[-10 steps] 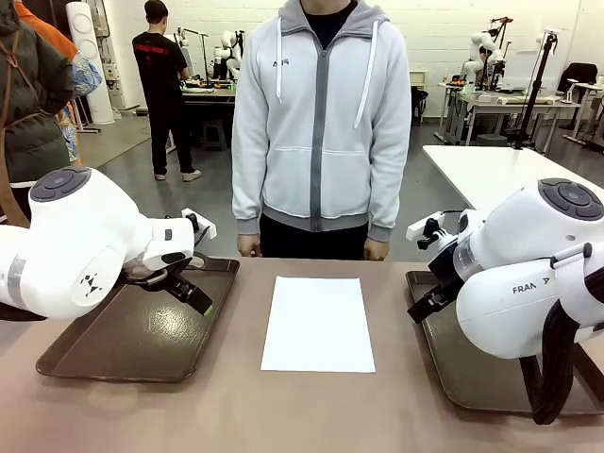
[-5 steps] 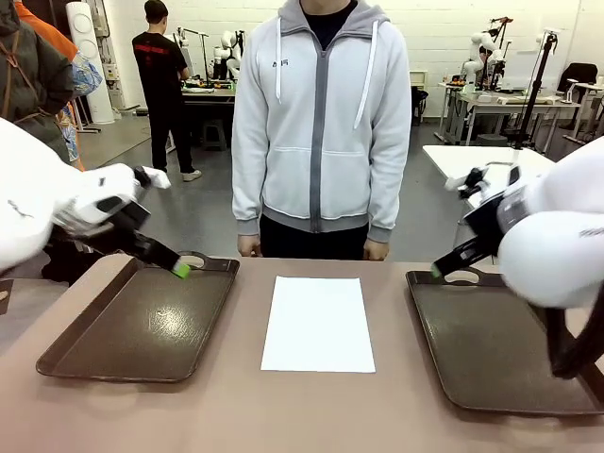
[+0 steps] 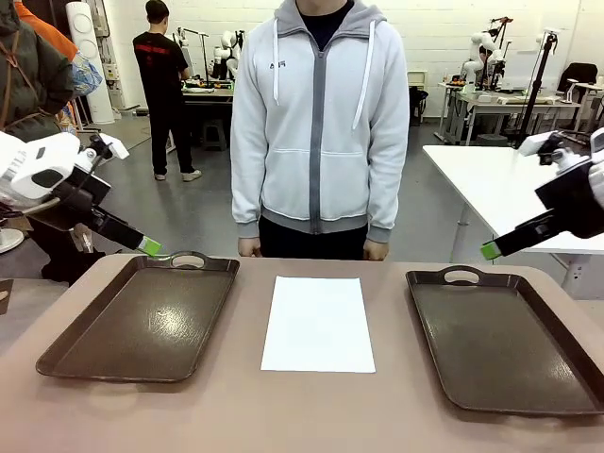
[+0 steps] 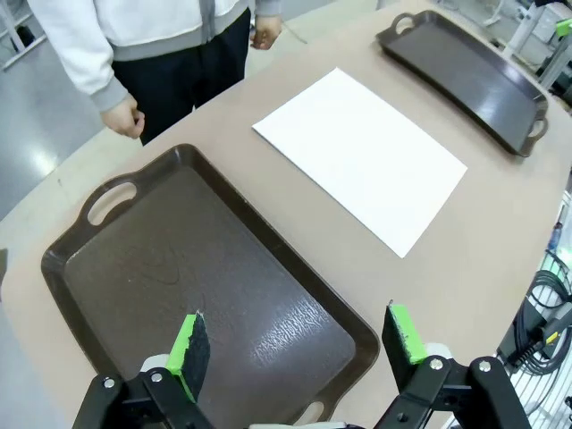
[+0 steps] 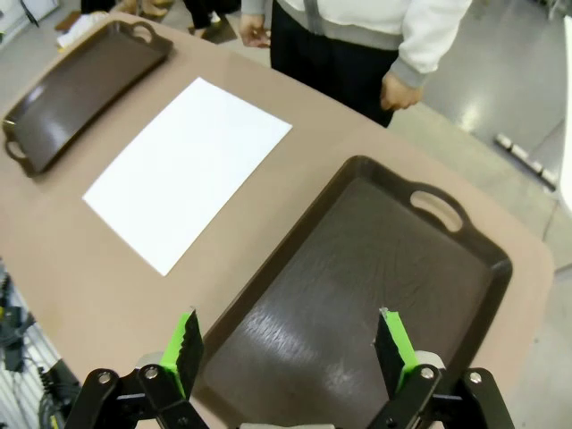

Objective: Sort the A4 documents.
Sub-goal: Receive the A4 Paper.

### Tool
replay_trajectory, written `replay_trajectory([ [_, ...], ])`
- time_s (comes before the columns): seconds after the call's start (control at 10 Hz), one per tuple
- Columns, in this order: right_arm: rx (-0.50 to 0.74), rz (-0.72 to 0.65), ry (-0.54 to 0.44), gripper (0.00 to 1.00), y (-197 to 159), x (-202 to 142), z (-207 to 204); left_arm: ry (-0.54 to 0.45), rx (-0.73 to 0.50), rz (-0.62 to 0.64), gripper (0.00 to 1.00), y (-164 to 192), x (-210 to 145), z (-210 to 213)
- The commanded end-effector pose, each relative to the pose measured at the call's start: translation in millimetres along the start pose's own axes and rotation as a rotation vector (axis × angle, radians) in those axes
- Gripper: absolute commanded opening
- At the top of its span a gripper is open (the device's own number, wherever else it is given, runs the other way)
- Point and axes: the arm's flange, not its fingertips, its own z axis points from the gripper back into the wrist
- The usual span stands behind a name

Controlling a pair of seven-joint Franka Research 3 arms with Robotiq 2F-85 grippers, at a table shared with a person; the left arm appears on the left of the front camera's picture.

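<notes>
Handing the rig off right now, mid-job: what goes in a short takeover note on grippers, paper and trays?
Left gripper: open, empty, hanging above the left tray.
Right gripper: open, empty, hanging above the right tray.
A4 documents: flat on the table between the trays, touching neither; one sheet or several, cannot tell.
Done: nothing sorted, no paper in either tray.
Left: all the sorting. The person's hands rest at the far edge.

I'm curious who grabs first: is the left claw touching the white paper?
Apart. Front view: the left gripper hangs open by the left tray's far corner, the paper lying mid-table.
</notes>
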Motion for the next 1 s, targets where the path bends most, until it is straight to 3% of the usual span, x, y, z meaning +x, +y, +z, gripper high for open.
replay_trajectory([
  [0.0,0.027,-0.034,-0.042,1.00,8,-54,15,-0.096,-0.088,0.016,1.00,-3,-38,21],
  [0.2,0.029,-0.057,-0.075,1.00,2,-62,26,-0.129,-0.096,0.029,1.00,1,-48,40],
  [0.9,0.126,-0.002,-0.079,1.00,3,-55,20,-0.071,-0.085,0.068,1.00,3,-49,29],
])
